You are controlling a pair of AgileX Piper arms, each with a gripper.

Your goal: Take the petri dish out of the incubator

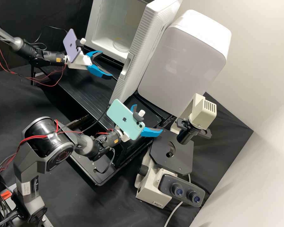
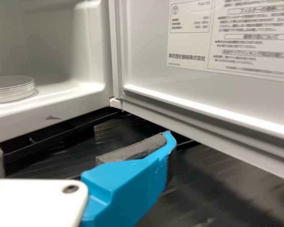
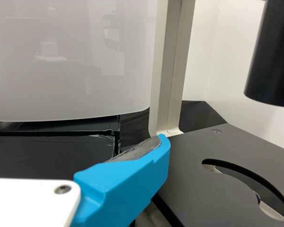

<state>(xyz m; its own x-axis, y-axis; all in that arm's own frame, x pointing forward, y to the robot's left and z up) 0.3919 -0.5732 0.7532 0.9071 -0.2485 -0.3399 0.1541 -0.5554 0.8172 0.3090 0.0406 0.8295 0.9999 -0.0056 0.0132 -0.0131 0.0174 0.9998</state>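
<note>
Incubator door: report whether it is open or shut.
Open. The door stands swung wide, and the petri dish shows inside the incubator chamber.

A laboratory — the black bench (image 1: 19,94) carries instruments rather than household goods. At twelve o'clock in the high view stands a white incubator (image 1: 110,22), its door open and a clear petri dish (image 1: 120,44) on its floor. At five o'clock sits a microscope (image 1: 170,151) with twin eyepieces (image 1: 186,194) — and the left arm (image 1: 31,52) at ten o'clock and the right arm (image 1: 41,151) at eight reach over the bench.
</note>
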